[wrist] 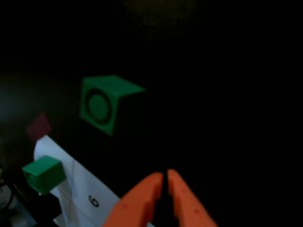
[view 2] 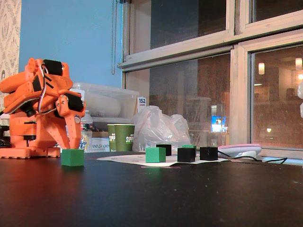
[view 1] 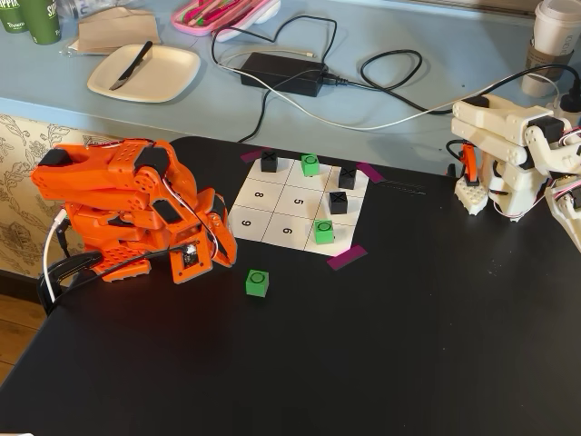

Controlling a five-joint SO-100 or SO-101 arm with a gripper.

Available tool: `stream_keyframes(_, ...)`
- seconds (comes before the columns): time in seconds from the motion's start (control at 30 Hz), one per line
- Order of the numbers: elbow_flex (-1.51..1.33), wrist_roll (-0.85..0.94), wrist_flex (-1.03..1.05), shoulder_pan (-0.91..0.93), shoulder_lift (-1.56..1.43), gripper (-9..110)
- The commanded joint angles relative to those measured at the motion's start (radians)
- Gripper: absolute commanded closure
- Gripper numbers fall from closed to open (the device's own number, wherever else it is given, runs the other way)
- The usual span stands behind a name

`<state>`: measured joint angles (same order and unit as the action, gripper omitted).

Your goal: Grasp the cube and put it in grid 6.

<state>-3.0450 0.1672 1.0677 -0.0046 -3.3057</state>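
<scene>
— Nearest the wrist camera sits the orange claw (wrist: 165,177), tips pressed together, holding nothing.
— And the cube (view 1: 257,282)?
— Bright green, black ring on top, square-sided with no long axis. It rests flat on the black table (view 1: 408,345), off the paper board, near the cell printed 6 (view 1: 287,231).
— Other writing?
— Digits 5, 8 and 9.

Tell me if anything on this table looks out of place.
One green cube sits on the bare black table, off the paper board, while the other cubes stand in cells. The orange arm is folded with its gripper shut and empty. Nothing looks spilled or damaged.
</scene>
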Motion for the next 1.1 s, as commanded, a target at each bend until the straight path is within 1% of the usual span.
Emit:
stream_keyframes(0.0,0.002,-0.003,0.003,0.002,0.005,101)
stream_keyframes(0.37,0.002,0.000,0.003,-0.005,0.005,101)
stream_keyframes(0.57,0.002,-0.029,0.005,0.032,0.005,101)
stream_keyframes(0.67,-0.002,0.023,-0.002,-0.002,0.005,101)
stream_keyframes(0.93,0.000,0.025,-0.005,-0.025,0.003,101)
stream_keyframes(1.0,0.017,0.025,-0.009,-0.020,0.029,101)
stream_keyframes(1.07,0.066,0.014,-0.044,0.002,0.115,101)
